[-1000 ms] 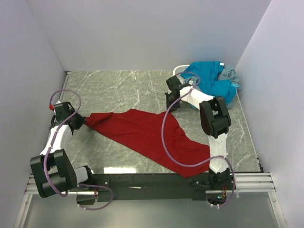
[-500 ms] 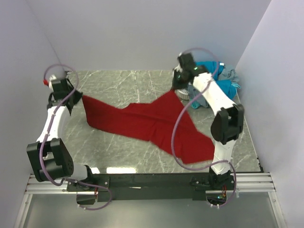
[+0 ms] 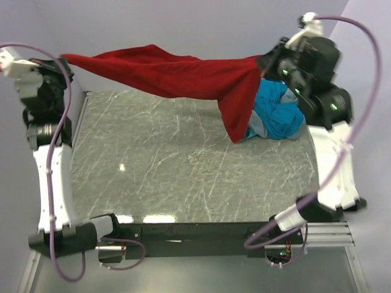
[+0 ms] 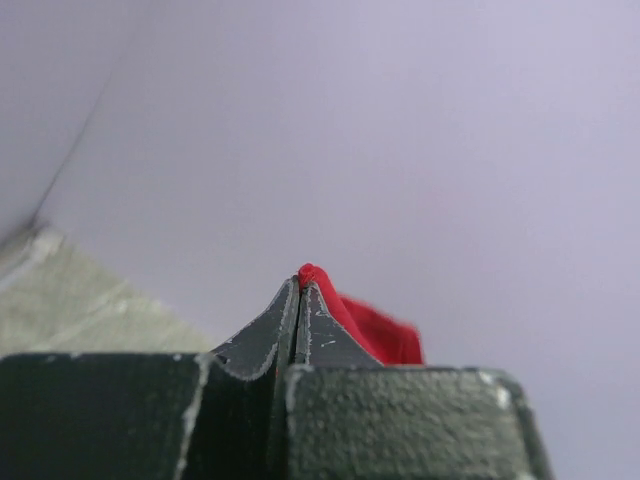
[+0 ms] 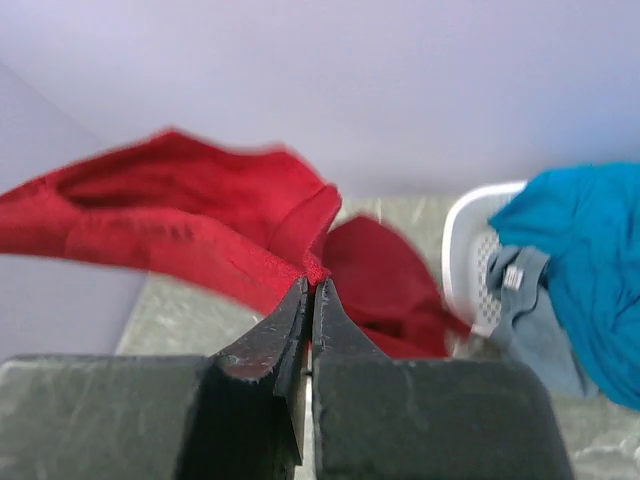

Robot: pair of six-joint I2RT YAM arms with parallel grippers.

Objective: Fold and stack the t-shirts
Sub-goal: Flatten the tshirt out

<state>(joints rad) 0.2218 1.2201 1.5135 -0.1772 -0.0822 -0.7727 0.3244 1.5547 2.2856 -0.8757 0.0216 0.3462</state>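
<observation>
Raised off the table [image 3: 159,171], the red t-shirt [image 3: 177,74] hangs stretched between my left fingers [image 4: 265,335] and right fingers [image 5: 270,335], both clamped on its edges; the grey t-shirt's [image 5: 535,325] white label [image 5: 512,277] is unreadable.

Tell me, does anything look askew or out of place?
The red shirt hangs unevenly in the air: taut from the left end effector, but a long flap droops beside the right end effector, by the teal shirt.

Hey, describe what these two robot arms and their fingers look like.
The left arm and right arm have white links, black joints and a looping purple cable each. Their fingers are dark grey, flat and tapered to a point.
</observation>
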